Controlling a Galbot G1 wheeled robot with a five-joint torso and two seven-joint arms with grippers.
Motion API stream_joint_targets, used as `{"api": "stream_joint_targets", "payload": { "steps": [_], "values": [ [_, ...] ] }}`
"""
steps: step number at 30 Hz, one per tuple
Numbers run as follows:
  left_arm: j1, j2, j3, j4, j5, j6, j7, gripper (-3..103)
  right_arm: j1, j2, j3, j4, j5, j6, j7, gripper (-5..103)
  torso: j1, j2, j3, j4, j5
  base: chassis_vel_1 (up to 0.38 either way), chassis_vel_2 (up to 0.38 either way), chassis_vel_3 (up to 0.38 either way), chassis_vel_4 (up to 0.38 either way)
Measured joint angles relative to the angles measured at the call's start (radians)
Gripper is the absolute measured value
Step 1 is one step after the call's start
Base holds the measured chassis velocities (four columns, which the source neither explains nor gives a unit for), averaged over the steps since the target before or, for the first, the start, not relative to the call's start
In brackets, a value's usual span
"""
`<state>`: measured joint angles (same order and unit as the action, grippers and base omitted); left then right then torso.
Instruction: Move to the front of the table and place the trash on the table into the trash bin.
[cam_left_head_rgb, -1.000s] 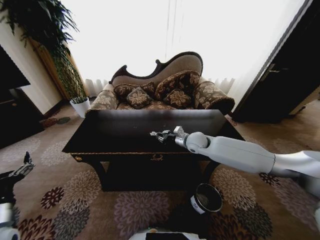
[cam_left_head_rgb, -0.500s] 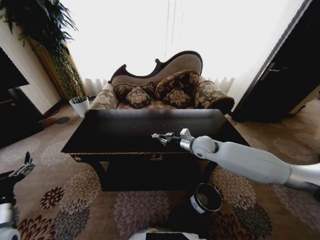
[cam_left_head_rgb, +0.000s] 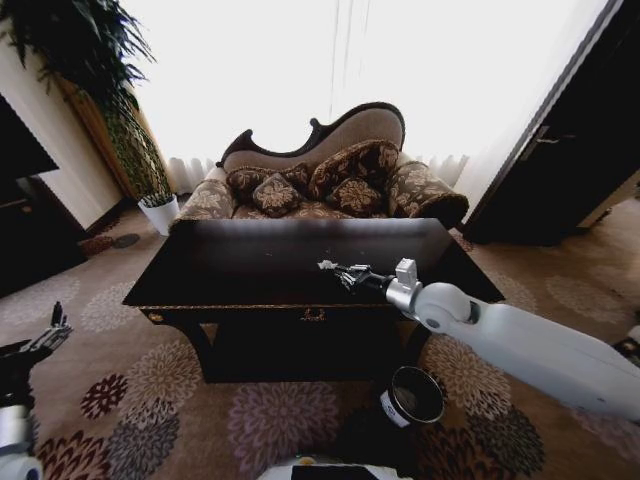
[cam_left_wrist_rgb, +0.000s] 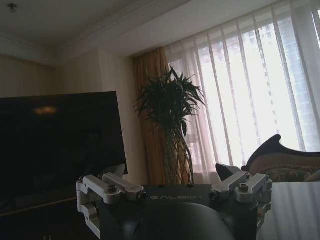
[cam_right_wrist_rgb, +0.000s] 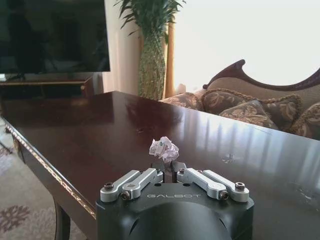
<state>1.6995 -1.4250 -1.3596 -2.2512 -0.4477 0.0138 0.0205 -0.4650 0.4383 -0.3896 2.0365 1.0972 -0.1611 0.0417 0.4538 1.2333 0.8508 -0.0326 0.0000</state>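
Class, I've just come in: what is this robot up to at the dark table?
The robot stands at the front of the table. Its right gripper reaches out over the tabletop with the fingers shut on a crumpled white tissue, pinched at their tips just above the wood. The trash bin sits on the carpet below the table's near right corner, so the tissue is not in it yet. The left gripper hangs idle low at the robot's left side.

The table (cam_left_head_rgb: 250, 270) stands at 12 o'clock with the sofa (cam_left_head_rgb: 330, 175) behind it, the trash bin (cam_left_head_rgb: 412, 397) on the floor at 1 o'clock and the plant pot (cam_left_head_rgb: 160, 212) at 10 o'clock.
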Motion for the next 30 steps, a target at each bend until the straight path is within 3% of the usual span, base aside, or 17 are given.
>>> {"api": "stream_joint_targets", "payload": {
  "steps": [1,3,5,8,10,13,14,16,23,30],
  "values": [
    [0.0,0.0,0.0,0.0,0.0,0.0,0.0,100,0.0,0.0,0.0,0.0,0.0,0.0,0.0,11,0.0,0.0,0.0,0.0,0.0,0.0,0.0,0.0,0.0],
    [-0.007,-0.01,0.006,-0.005,0.002,0.0,0.0,100,-0.152,0.011,0.176,0.038,0.012,0.0,0.017,8,0.0,0.0,0.0,0.0005,-0.0001,0.0,0.0,0.0,0.0],
    [-0.008,-0.011,0.008,-0.005,0.002,0.0,0.0,100,-0.178,0.013,0.207,0.044,0.013,0.0,0.019,5,0.0,0.0,0.0,0.0005,0.0,0.0,0.0,0.0,0.0],
    [-0.018,-0.011,0.016,0.004,0.006,0.0,0.0,100,-0.445,0.043,0.463,0.087,0.01,0.0,0.026,3,0.0,0.0,0.0,-0.0001,0.0003,0.0,0.0,0.0,0.0],
    [-0.02,-0.011,0.016,0.006,0.006,0.0,0.0,100,-0.483,0.051,0.504,0.093,0.006,0.0,0.027,3,0.0,0.0,0.0,-0.0001,0.0002,0.0,0.0,0.0,0.0],
    [-0.026,-0.008,0.019,0.011,0.006,0.0,0.0,100,-0.68,0.105,0.719,0.129,-0.021,0.016,0.026,1,0.0,0.0,0.0,0.0002,0.0,0.0,0.0,0.0,0.0],
    [-0.026,-0.008,0.019,0.011,0.006,0.0,0.0,100,-0.68,0.105,0.719,0.129,-0.021,0.016,0.026,1,0.0,0.0,0.0,0.0002,0.0,0.0,0.0,0.0,0.0],
    [-0.028,-0.008,0.023,0.011,0.007,0.0,0.0,100,-0.807,0.155,0.835,0.148,-0.062,0.046,0.016,0,0.0,0.0,0.0,-0.0001,-0.0002,0.0,0.0,0.0,0.0],
    [-0.028,-0.009,0.029,0.008,0.01,0.0,0.0,100,-0.968,0.247,0.985,0.185,-0.133,0.115,-0.017,0,0.0,0.0,0.0,0.0001,-0.0003,0.0,0.0,0.0,0.0],
    [-0.021,-0.007,0.023,0.006,0.008,-0.001,0.0,100,-1.096,0.396,1.111,0.188,-0.198,0.196,-0.06,0,0.0,0.0,0.0,0.0001,-0.0002,0.0,0.0,0.0,0.0]
  ]
}}
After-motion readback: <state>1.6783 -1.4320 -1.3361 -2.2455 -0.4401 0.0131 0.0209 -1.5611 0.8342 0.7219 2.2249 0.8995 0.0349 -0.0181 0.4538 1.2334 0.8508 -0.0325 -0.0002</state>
